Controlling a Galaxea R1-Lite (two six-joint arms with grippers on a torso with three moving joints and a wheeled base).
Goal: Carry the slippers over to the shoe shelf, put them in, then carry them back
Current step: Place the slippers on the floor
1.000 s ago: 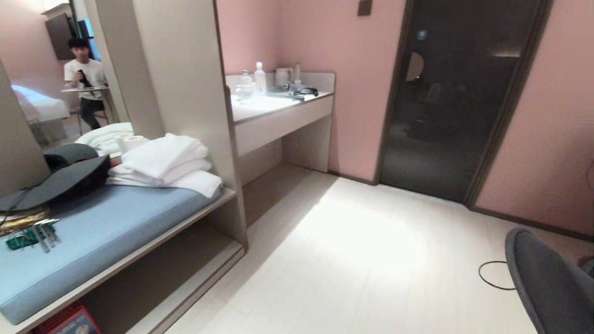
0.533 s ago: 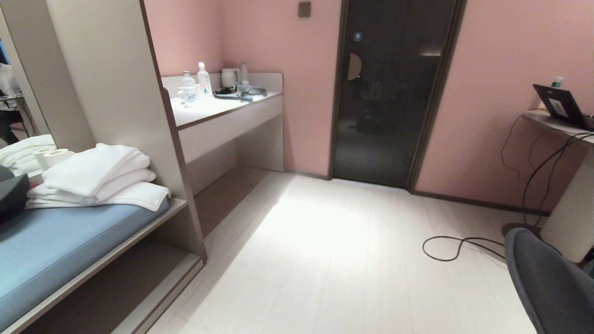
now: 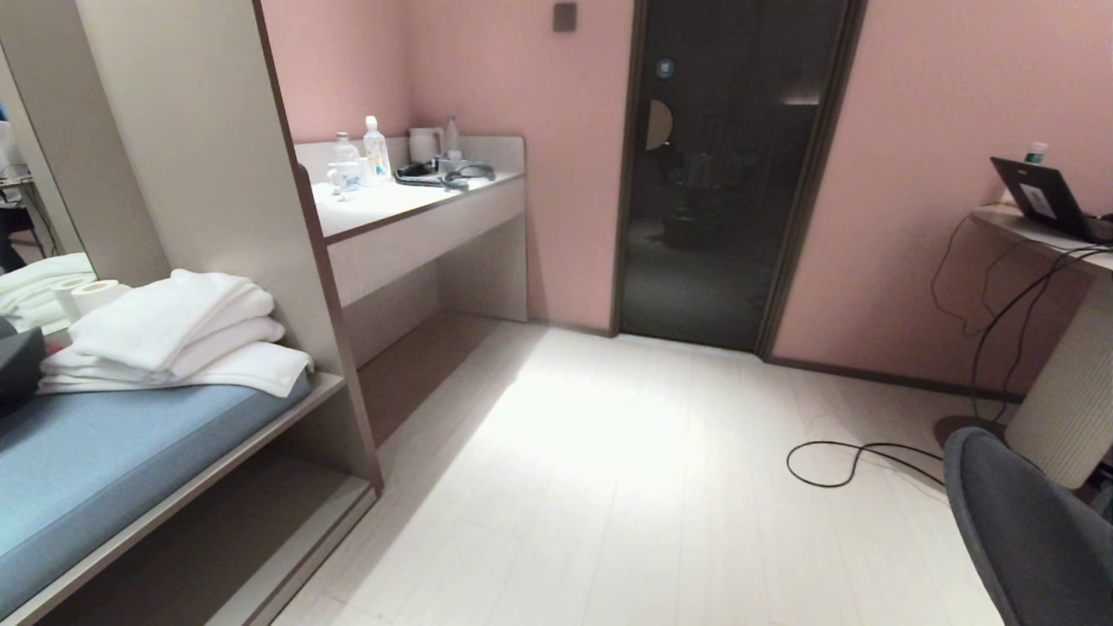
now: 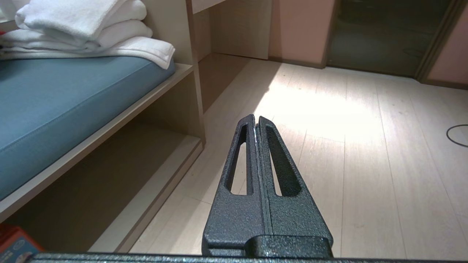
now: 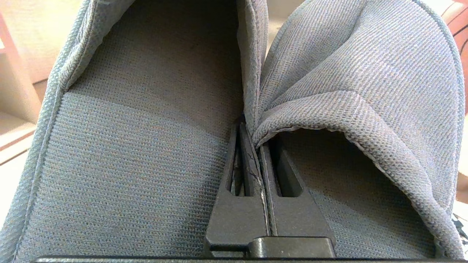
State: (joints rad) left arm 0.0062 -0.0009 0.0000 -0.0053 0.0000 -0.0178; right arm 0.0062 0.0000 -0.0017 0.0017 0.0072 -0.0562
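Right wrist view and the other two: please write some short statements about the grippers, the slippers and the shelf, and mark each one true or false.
1. The right gripper is shut on the inner edges of the grey-blue fabric slippers. True.
2. The left gripper holds a white towel. False: it is shut and holds nothing.
3. Folded white towels lie on the blue bench cushion. True.
4. The slippers sit inside the low taupe shoe shelf. False: its visible part holds no slippers.

left gripper [image 4: 256, 120]: matte black, grainy speckled finish
left fingers [image 4: 241, 160]: long tapering wedges, each with a slim elongated cut-out
right gripper [image 5: 256, 146]: same black build
right fingers [image 5: 281, 182]: slotted
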